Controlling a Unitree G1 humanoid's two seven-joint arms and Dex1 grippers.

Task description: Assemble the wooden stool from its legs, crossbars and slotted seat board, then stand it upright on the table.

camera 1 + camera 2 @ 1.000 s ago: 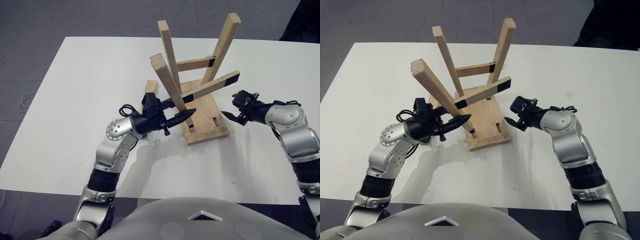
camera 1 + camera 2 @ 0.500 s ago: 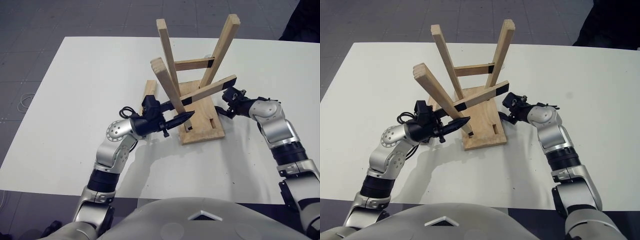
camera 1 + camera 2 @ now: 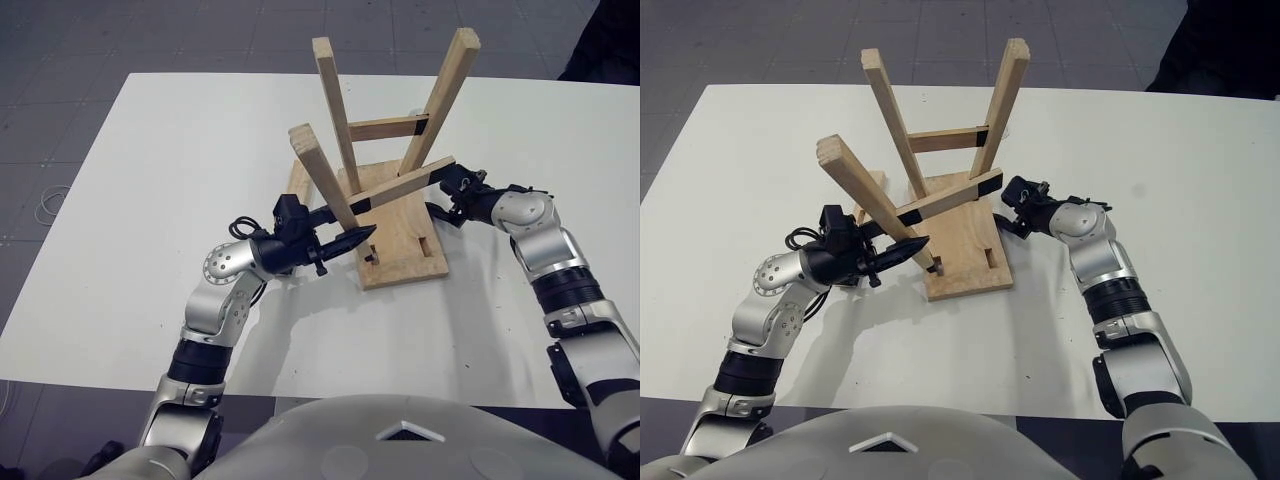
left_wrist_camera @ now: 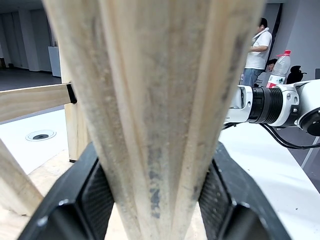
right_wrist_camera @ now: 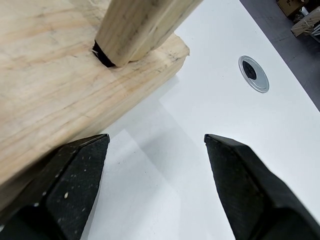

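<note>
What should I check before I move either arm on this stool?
1. Hold of left gripper on tilted leg: ok, its fingers clamp both sides.
2. Foot of tilted leg seated in seat board: cannot tell, the joint is hidden behind the gripper.
3. State of right gripper: ok, open and empty beside the board's edge.
4. Far end of crossbar: not ok, it sticks out free with no leg on it.
5. Fill of near-right slot: not ok, empty.
6. Stool upright on table: not ok, the board lies flat with the legs pointing up.
</note>
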